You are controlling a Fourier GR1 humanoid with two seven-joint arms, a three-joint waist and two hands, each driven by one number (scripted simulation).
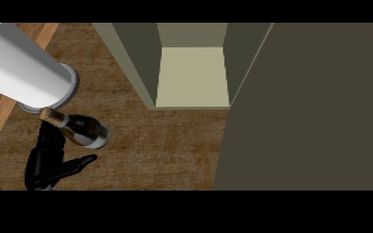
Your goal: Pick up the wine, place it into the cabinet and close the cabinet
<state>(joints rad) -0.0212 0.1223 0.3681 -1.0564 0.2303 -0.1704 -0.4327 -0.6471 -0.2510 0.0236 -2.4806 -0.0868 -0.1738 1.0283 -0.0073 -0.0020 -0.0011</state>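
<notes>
The wooden counter (153, 143) fills most of the head view, a brown, grainy surface running under everything else. The open cabinet door (299, 118), a broad dark olive panel, covers the whole side to the right of the cabinet (191, 76) and reaches down to the lower edge. The cabinet itself stands at the top middle, its darker side walls framing a pale, lit interior floor; its opening faces the viewer and nothing lies inside it.

Well to the left of the cabinet, a white-grey cylinder (33, 69) slants in from the upper left corner, ending in a ringed base. Below that base, left of and lower than the cabinet's front edge, is the wine bottle (82, 129): dark glass, a pale label band, a tan cork end pointing up-left toward the base. It is tilted, outside the cabinet.

The left hand (45, 160) shows black beneath the bottle, one of its fingers reaching out to the right. Whether those fingers are wrapped on the bottle or merely beside it cannot be told here.
</notes>
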